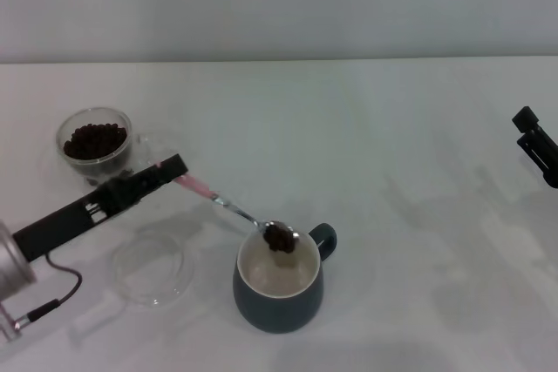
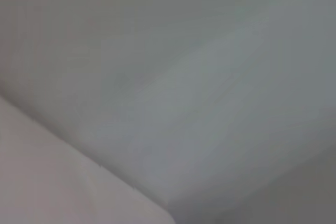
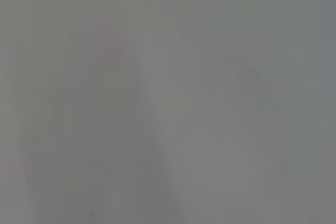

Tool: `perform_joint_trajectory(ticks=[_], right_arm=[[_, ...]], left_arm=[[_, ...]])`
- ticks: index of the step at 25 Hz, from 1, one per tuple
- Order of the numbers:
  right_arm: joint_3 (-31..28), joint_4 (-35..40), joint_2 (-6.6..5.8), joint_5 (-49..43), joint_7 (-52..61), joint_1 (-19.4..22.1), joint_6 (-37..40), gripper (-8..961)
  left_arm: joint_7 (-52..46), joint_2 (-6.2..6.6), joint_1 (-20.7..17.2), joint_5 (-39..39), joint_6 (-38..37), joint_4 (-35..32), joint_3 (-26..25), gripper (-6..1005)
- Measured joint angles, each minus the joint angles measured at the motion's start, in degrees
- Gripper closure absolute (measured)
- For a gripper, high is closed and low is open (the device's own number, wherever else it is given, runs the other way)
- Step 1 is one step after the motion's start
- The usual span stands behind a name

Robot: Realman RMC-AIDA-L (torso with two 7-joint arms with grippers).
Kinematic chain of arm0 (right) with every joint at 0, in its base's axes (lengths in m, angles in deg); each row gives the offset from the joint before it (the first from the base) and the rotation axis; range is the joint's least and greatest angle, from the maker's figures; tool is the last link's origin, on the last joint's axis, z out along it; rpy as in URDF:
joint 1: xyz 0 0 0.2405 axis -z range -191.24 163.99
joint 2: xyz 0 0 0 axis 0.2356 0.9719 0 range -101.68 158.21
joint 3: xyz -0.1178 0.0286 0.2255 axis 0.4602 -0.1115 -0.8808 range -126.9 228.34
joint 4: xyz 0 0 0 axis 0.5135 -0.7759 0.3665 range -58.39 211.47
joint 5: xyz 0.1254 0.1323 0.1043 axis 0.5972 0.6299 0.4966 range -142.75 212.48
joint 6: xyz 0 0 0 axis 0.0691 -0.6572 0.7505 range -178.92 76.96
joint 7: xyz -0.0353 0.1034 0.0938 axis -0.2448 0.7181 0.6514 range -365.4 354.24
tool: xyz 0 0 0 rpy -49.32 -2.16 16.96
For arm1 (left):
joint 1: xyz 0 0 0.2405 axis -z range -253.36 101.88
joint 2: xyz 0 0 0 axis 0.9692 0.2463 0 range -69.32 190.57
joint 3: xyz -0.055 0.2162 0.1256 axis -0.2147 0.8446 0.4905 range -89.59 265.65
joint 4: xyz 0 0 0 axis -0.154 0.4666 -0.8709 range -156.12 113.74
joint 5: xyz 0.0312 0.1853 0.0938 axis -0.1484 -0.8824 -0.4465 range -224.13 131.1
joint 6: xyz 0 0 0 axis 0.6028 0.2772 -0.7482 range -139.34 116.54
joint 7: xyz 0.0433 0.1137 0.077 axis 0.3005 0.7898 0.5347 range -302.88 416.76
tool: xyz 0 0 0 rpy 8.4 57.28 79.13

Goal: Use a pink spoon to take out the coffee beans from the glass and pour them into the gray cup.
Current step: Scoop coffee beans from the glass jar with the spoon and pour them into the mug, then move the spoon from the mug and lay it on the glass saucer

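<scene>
In the head view my left gripper (image 1: 177,172) is shut on the pale pink handle of the pink spoon (image 1: 228,206). The spoon's silver bowl carries a few dark coffee beans (image 1: 279,236) and hangs over the far rim of the gray cup (image 1: 277,289), whose cream inside shows. The glass (image 1: 94,141) stands at the far left, beyond my left arm, holding a heap of beans. My right gripper (image 1: 536,144) is parked at the right edge, far from the cup. Both wrist views show only blank pale surface.
A shallow clear glass dish (image 1: 153,267) lies on the white table (image 1: 410,215), left of the gray cup and under my left arm. A black cable (image 1: 52,289) loops off my left wrist at the near left.
</scene>
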State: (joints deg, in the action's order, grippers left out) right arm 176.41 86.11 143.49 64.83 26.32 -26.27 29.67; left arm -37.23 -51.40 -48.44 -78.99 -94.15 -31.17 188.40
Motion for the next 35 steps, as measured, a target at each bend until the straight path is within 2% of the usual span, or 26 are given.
perform_joint_trajectory(ticks=[3, 10, 17, 26, 30, 35], right_arm=[[0.0, 0.02, 0.0, 0.0, 0.0, 0.0, 0.0, 92], [0.32, 0.09, 0.0, 0.0, 0.26, 0.0, 0.23, 92], [0.62, 0.11, 0.0, 0.0, 0.16, 0.04, 0.59, 92], [0.61, 0.66, 0.0, 0.02, 0.11, -0.16, 0.45, 91], [0.61, 0.79, 0.0, 0.04, 0.04, -0.12, 0.4, 91], [0.6, 0.95, 0.0, 0.22, 0.01, -0.19, 0.6, 91]], left_arm=[[4.11, 0.86, 1.06, -4.5, 0.03, -3.66, -0.34, 865], [5.23, 1.84, 4.1, -7.31, 1.84, -3.62, -0.38, 865], [6.56, 2.94, 5.07, -8.76, 3.53, -4.12, -0.35, 865], [11.16, 4.81, 4.63, -14.19, 2.85, -11.69, -1.16, 864], [10.77, 5.25, 2.56, -13.79, 0.91, -12.11, -6.06, 863], [10.77, 3.92, -4.38, -13.81, -4.1, -13.2, -19.18, 864]])
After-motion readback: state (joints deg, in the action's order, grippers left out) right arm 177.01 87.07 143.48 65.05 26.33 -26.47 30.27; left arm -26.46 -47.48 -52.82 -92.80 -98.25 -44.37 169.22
